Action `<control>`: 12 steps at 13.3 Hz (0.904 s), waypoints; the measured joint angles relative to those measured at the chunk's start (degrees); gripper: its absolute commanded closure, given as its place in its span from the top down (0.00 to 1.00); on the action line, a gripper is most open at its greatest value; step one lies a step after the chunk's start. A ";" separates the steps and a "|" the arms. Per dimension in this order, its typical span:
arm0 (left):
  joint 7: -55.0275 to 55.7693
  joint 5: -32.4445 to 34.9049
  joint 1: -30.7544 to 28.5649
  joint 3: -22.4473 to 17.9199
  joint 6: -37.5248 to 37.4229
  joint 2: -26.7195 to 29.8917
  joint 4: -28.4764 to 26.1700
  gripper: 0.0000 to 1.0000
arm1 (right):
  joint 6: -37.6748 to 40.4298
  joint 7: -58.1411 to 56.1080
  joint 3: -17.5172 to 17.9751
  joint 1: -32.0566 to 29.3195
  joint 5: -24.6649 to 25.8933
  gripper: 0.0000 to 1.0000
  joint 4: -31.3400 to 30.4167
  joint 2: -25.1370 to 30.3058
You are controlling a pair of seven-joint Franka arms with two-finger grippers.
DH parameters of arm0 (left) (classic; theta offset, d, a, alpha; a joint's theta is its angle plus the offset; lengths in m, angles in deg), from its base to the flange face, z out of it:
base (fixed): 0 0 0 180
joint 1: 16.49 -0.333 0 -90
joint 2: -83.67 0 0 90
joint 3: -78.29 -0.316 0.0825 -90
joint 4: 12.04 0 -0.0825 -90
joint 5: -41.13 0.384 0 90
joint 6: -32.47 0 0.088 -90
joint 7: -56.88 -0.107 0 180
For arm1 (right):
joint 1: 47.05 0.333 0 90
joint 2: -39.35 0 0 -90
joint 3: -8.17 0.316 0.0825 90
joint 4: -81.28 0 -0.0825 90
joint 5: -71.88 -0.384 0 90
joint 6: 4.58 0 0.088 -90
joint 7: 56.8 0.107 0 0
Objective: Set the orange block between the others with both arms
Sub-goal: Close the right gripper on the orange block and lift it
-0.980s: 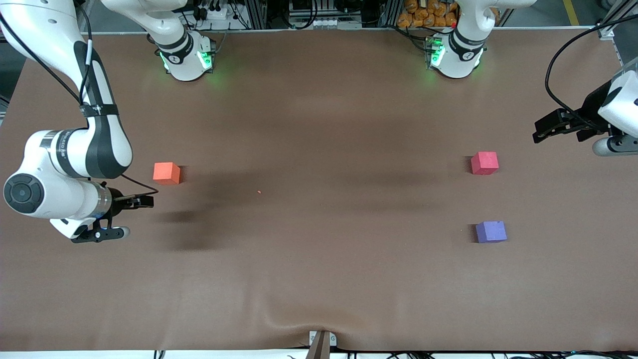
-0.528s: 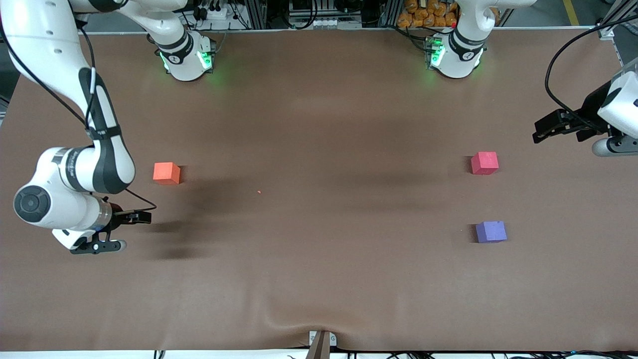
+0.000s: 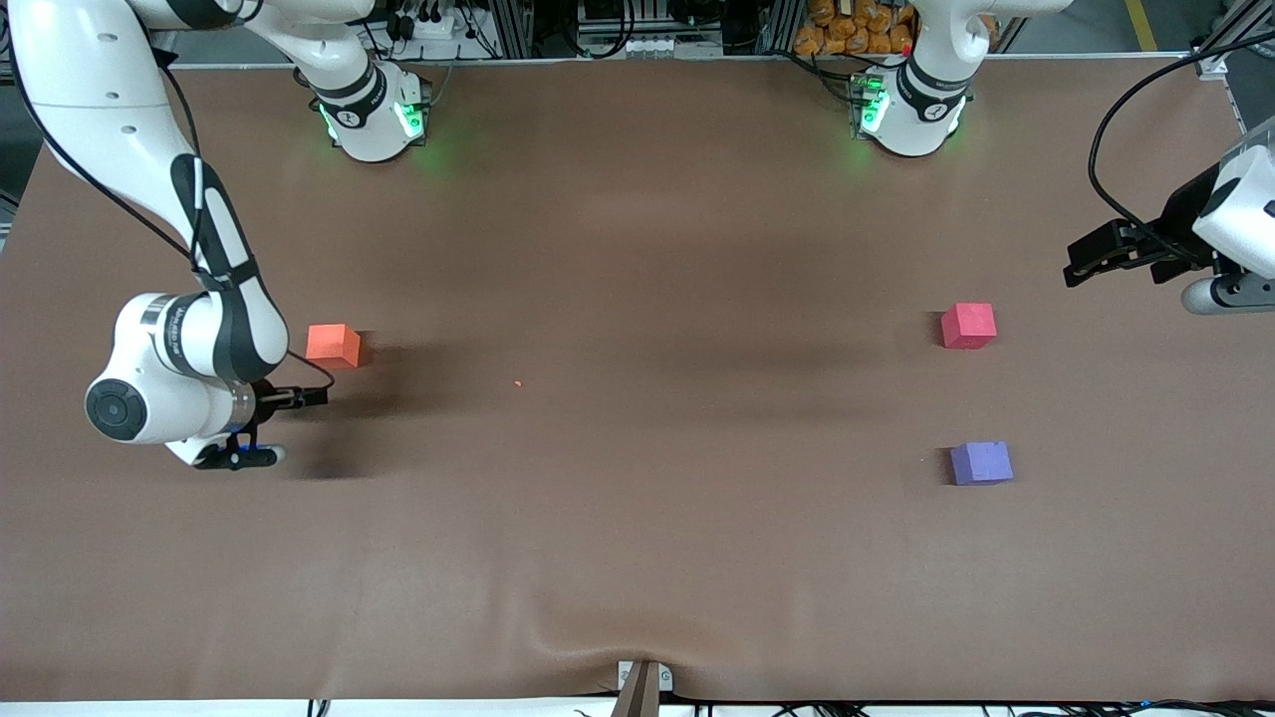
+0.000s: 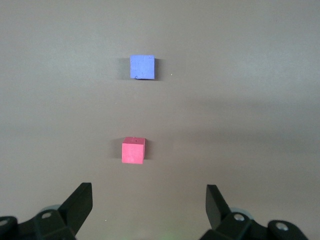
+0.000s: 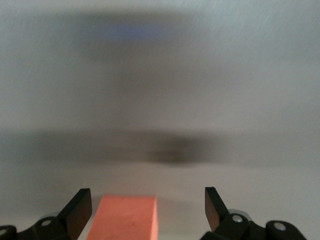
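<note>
The orange block (image 3: 334,346) (image 5: 127,217) rests on the brown table toward the right arm's end. My right gripper (image 3: 302,397) (image 5: 146,200) hangs low beside it, open; in the right wrist view the block shows between the fingertips, close to one finger (image 5: 80,202), not gripped. The others stand toward the left arm's end: a pinkish-red cube (image 3: 968,326) (image 4: 133,150) and a purple cube (image 3: 981,463) (image 4: 142,67), apart, the purple one nearer the front camera. My left gripper (image 3: 1096,254) (image 4: 148,192) waits open and empty, high above the table's end by the pinkish-red cube.
A brown mat (image 3: 637,249) covers the table. A tiny red speck (image 3: 518,382) lies between the orange block and the table's middle. A small bracket (image 3: 644,682) sits at the front edge. The two green-lit arm bases (image 3: 374,115) (image 3: 908,110) stand along the back.
The right arm has swung in, bringing its gripper closer to the orange block. The left arm and all three cubes have stayed put.
</note>
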 measured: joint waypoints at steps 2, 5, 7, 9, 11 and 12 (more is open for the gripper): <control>0.00 0.00 0.00 0.00 0.00 -0.12 -0.01 1.00 | 4.32 0.01 0.14 0.17 -0.54 1.00 -0.83 2.60; 0.00 0.00 0.00 0.00 0.00 -0.28 -0.02 1.00 | 5.45 0.01 0.25 1.14 -0.64 1.00 -4.82 4.82; 0.00 0.00 -0.01 0.00 0.00 -0.36 -0.02 1.00 | 4.87 0.02 0.29 1.56 -0.65 1.00 -7.70 4.83; 0.00 0.00 -0.01 0.00 0.00 -0.47 -0.02 1.00 | 1.13 0.02 0.32 1.97 -0.65 1.00 -11.23 4.77; 0.00 0.00 -0.01 0.00 0.04 -0.70 -0.02 1.00 | -1.85 0.02 0.33 2.25 -0.65 1.00 -13.55 4.66; 0.00 0.00 -0.01 0.00 0.08 -0.84 -0.02 1.00 | -2.46 0.02 0.31 2.25 -0.65 0.97 -13.96 4.54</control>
